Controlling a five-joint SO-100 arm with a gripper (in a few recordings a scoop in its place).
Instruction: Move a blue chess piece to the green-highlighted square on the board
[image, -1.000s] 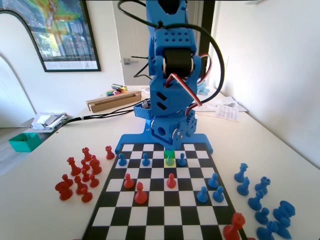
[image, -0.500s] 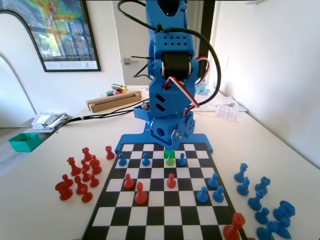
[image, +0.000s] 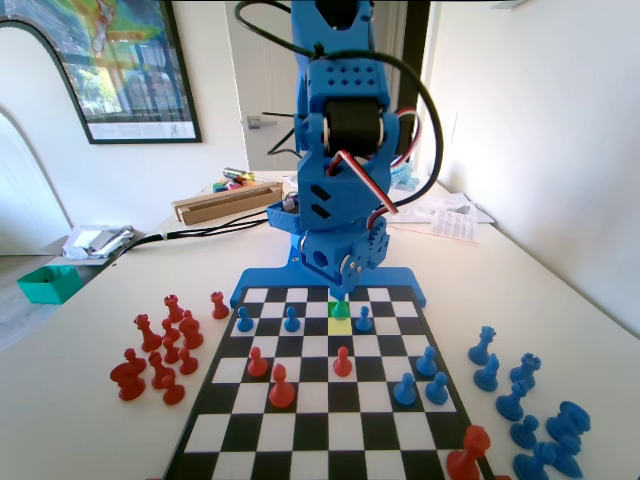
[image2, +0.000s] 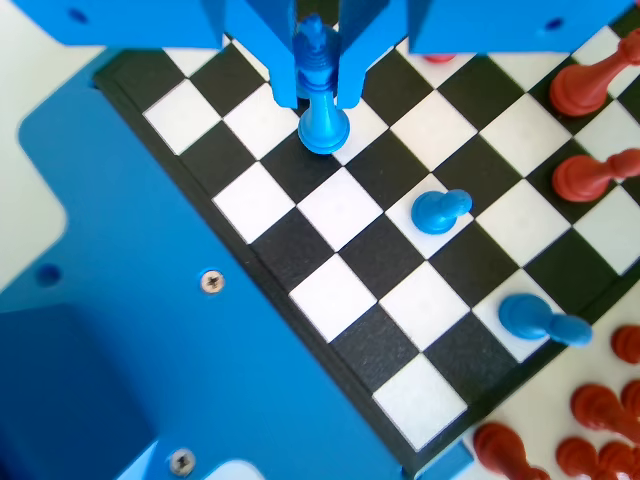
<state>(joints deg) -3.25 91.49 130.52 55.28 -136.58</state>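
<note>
My gripper (image2: 320, 92) hangs low over the board's near-arm rows, shut on a blue chess piece (image2: 323, 125). This piece has a small cross on top and a flared base, and it is taller than the pawns. It stands upright between the jaws, its base at or just above the board. In the fixed view my gripper (image: 341, 293) is over the green-highlighted square (image: 340, 309), and the held piece there is tinted green. The yellow square (image: 340, 327) just in front of it is bare.
Blue pawns (image: 291, 320) (image: 365, 320) flank the green square; two of them (image2: 440, 210) (image2: 540, 320) show in the wrist view. Red pawns (image: 342, 362) stand mid-board. Spare red pieces (image: 160, 350) crowd the table left of the board, spare blue pieces (image: 520, 400) the right.
The gripper has closed. The blue piece that stood on the yellow square now sits one square farther back, on the green one, between the jaws.
</note>
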